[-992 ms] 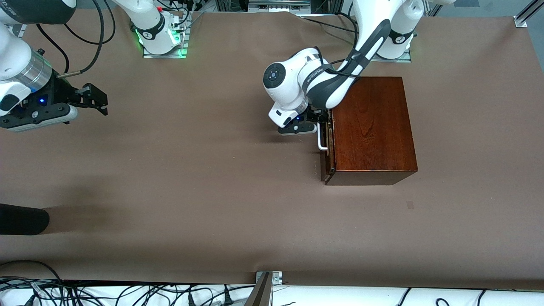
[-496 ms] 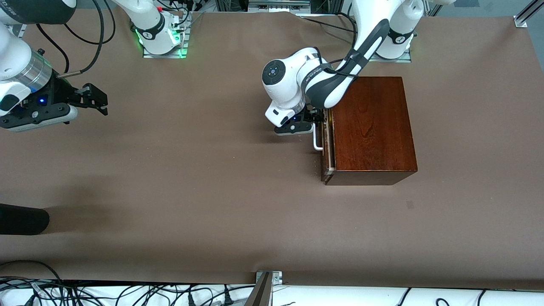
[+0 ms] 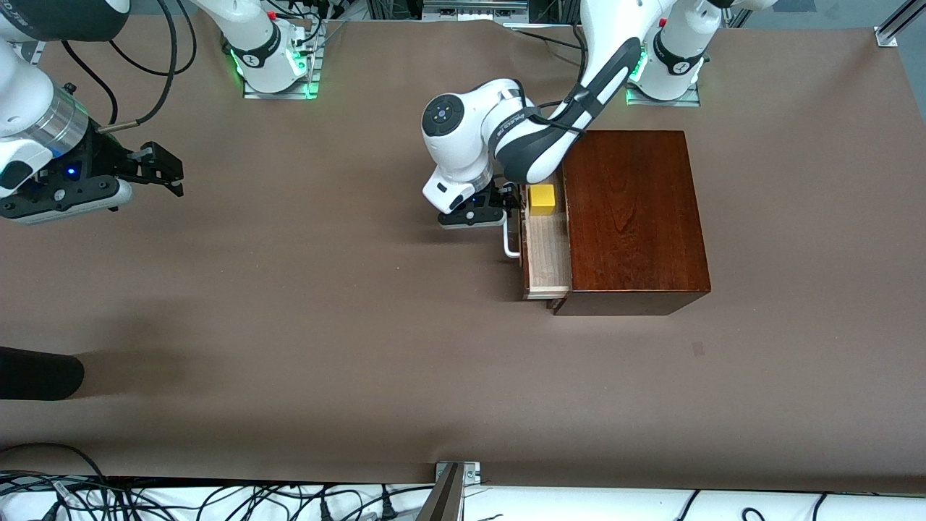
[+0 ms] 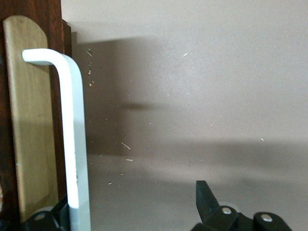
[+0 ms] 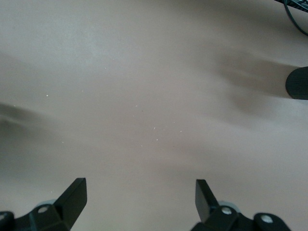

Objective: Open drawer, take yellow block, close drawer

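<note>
The left gripper (image 3: 499,210) has its jaws spread wide, and the white bar handle (image 4: 74,139) runs through the gap between them, sitting right up against one finger while the other finger (image 4: 206,197) stands well clear of it. So it's more hooked around the handle than pinching it. In the front view that gripper sits low at the drawer (image 3: 544,250) front, toward the end of the handle (image 3: 510,242) that's farther from the front camera.

Just past the handle from the jaws is the dark drawer front, then the pale wood interior, which is pulled partway out of the wooden box (image 3: 633,217). The yellow block (image 3: 542,199) sits inside the drawer, in the corner farther from the front camera and close to the drawer front, so just beside the left gripper with the drawer front between them.

The right gripper (image 3: 163,170) hangs over the bare brown table (image 3: 325,289) way off toward the right arm's end, waiting. Its jaws are open too, with nothing between the fingers (image 5: 72,195) except tabletop below.
</note>
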Available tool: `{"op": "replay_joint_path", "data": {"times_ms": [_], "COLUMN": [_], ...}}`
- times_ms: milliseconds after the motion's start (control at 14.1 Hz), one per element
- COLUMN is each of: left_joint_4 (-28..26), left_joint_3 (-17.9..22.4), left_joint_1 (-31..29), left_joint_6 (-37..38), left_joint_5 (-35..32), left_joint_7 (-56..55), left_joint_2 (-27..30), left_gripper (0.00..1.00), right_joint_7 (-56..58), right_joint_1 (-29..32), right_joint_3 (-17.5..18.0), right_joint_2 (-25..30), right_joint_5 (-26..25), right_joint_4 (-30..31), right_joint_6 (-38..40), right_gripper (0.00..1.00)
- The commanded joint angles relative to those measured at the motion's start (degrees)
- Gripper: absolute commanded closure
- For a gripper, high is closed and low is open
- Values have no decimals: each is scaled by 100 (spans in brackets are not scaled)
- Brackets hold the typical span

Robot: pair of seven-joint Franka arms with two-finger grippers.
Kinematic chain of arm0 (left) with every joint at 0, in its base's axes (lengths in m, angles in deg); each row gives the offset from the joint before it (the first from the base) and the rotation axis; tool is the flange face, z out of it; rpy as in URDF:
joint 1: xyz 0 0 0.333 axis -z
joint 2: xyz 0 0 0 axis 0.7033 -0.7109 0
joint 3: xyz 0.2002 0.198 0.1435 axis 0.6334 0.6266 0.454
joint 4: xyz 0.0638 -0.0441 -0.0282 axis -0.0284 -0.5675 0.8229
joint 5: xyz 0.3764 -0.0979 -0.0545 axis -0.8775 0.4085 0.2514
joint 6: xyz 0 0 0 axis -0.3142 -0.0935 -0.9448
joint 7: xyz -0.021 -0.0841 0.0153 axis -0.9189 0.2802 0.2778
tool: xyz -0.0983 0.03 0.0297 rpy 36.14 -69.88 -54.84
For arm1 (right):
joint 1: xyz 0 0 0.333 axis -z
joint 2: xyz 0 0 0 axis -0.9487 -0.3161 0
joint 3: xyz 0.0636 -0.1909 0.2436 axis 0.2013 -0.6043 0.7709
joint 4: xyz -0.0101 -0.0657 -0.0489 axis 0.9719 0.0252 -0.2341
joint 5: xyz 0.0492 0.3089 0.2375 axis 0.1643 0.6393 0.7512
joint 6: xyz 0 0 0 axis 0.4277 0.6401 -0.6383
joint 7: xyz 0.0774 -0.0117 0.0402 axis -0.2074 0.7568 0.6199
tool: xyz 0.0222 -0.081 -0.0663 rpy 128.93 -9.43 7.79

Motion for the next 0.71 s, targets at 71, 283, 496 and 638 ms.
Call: {"op": "replay_joint_path", "data": {"times_ms": [71, 283, 496, 638], "left_joint_4": [624, 633, 790, 1071], "left_joint_3": [-10, -1, -19, -19], "left_joint_1": [177, 186, 195, 256], "left_joint_6": [-390, -302, 65, 644], "left_joint_5": [150, 132, 45, 27], "left_joint_7": [96, 123, 131, 140], "left_joint_2": [-454, -428, -402, -402], "left_gripper": [0, 0, 0, 0], "right_joint_7": [10, 10, 10, 10], "right_joint_1": [48, 48, 48, 48], "right_joint_3": [28, 28, 28, 28], "right_joint_2": [-24, -24, -24, -24], "right_joint_5": [2, 2, 2, 2], "right_joint_4": [-63, -80, -80, -62], "right_joint_6": [12, 12, 12, 12], "right_gripper": [0, 0, 0, 0]}}
